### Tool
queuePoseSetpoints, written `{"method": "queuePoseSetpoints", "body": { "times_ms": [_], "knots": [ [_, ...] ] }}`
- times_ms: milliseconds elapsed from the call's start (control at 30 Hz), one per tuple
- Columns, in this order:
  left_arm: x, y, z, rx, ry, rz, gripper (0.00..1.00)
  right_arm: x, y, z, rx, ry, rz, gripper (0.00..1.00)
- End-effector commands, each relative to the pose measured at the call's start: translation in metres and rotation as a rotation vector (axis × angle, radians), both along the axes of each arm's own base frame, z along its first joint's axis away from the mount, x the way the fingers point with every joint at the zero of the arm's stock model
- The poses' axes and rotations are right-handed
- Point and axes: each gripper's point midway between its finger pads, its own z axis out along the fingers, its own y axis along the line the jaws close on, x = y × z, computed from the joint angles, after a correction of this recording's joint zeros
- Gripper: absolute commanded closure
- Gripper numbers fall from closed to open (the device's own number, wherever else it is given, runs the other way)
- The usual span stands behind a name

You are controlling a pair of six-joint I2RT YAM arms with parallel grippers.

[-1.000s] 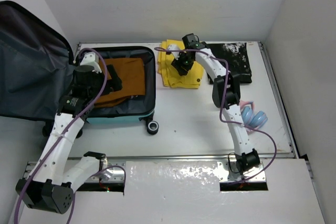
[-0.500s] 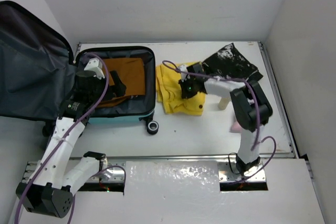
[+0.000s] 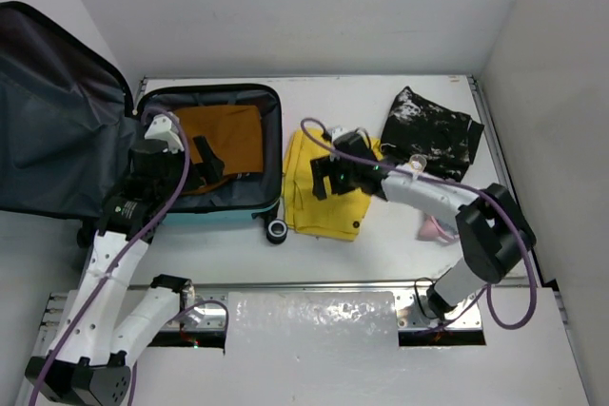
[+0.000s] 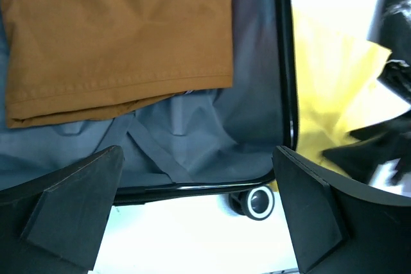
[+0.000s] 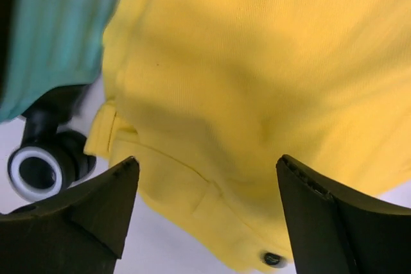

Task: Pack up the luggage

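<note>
luggage (image 3: 221,217): lies open on L side of table (image 3: 362,254); base flat, teal shell edge facing the arms.
lid (image 3: 48,111): thrown back to far L, leaning up, dark fabric inside showing.
orange garment (image 3: 233,135): folded, in far part of luggage base.
lining (image 4: 192,126): grey, bare in near part of base, below the orange garment's hem.
wheel (image 3: 277,230): black w/ white ring, at near R corner of luggage.
L gripper (image 4: 198,155): hangs over the base near the orange hem; fingers spread wide, nothing betw. them.
yellow garment (image 3: 333,211): on table just beside luggage's R wall, outside it; near L corner close to wheel; dark button at near hem.
R gripper (image 5: 205,162): low over yellow garment, fingers spread wide, no cloth pinched; whether it touches the cloth, can't tell.
black garment (image 3: 433,135): white print, crumpled, far R of table, apart from the yellow one.
pink item (image 3: 433,228): peeks from under R arm (image 3: 428,192), mostly hidden; kind unclear.
</note>
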Motion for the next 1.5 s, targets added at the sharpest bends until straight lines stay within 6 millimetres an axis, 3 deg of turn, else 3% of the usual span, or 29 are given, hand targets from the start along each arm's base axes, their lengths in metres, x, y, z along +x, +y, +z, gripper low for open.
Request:
{"method": "queuePoseSetpoints", "body": {
  "times_ms": [0,67,100,133,233,267,300,467,567,633,800,833,867,933,1033,1133,1233,1267,1300,1333,1367,1467],
  "knots": [
    [0.007,0.000,-0.002,0.036,0.001,-0.016,0.00,0.044,-0.004,0.072,-0.017,-0.166,0.221,0.17],
    [0.010,0.000,-0.012,0.040,0.025,-0.016,0.00,0.072,-0.026,0.059,-0.086,-0.122,0.262,0.18],
    [0.013,-0.001,-0.012,0.040,0.017,-0.017,0.00,0.085,-0.024,0.071,-0.101,-0.136,0.370,0.18],
    [0.013,-0.001,-0.019,0.043,0.034,-0.017,0.00,0.099,-0.035,0.068,-0.115,-0.117,0.380,0.18],
    [0.017,-0.001,-0.030,0.044,0.052,-0.017,0.00,0.128,-0.046,0.041,-0.179,-0.046,0.500,0.18],
    [0.016,-0.007,-0.030,0.030,0.057,-0.047,0.00,0.130,-0.048,0.013,-0.186,0.030,0.535,0.18],
    [0.017,-0.008,-0.030,0.031,0.053,-0.057,0.00,0.139,-0.049,0.019,-0.205,0.035,0.568,0.18],
    [0.014,-0.010,-0.027,0.032,0.054,-0.074,0.00,0.150,-0.054,-0.024,-0.232,0.170,0.647,0.18],
    [0.012,-0.012,-0.025,0.027,0.047,-0.085,0.00,0.161,-0.055,-0.029,-0.256,0.178,0.639,0.18],
    [0.012,-0.013,-0.025,0.024,0.050,-0.092,0.00,0.159,-0.055,-0.044,-0.250,0.219,0.658,0.18],
    [0.010,-0.018,-0.025,0.006,0.049,-0.112,0.00,0.166,-0.058,-0.042,-0.216,0.173,0.623,0.20],
    [0.010,-0.018,-0.024,0.006,0.046,-0.112,0.00,0.174,-0.058,-0.014,-0.223,0.088,0.591,0.20],
    [0.009,-0.018,-0.024,0.006,0.045,-0.115,0.00,0.178,-0.059,-0.017,-0.236,0.028,0.581,0.19],
    [0.009,-0.019,-0.024,0.004,0.045,-0.120,0.00,0.192,-0.064,0.013,-0.273,-0.092,0.539,0.19],
    [0.008,-0.022,-0.024,0.000,0.046,-0.135,0.00,0.212,-0.069,0.038,-0.288,-0.194,0.491,0.19],
    [0.008,-0.022,-0.023,-0.001,0.043,-0.140,0.00,0.225,-0.074,0.050,-0.293,-0.229,0.468,0.18],
    [0.008,-0.023,-0.023,-0.001,0.045,-0.143,0.00,0.237,-0.084,0.047,-0.296,-0.188,0.443,0.17],
    [0.008,-0.023,-0.023,-0.002,0.044,-0.147,0.00,0.238,-0.087,0.024,-0.296,-0.130,0.442,0.16],
    [0.007,-0.024,-0.023,-0.002,0.046,-0.150,0.00,0.237,-0.092,0.014,-0.286,-0.088,0.444,0.16],
    [0.007,-0.024,-0.023,-0.002,0.047,-0.153,0.00,0.230,-0.086,0.013,-0.242,-0.044,0.481,0.17],
    [0.007,-0.024,-0.023,-0.003,0.046,-0.155,0.00,0.223,-0.085,-0.008,-0.228,0.010,0.515,0.17],
    [0.006,-0.027,-0.023,-0.007,0.047,-0.168,0.00,0.194,-0.076,-0.021,-0.143,0.107,0.604,0.18]
  ]
}}
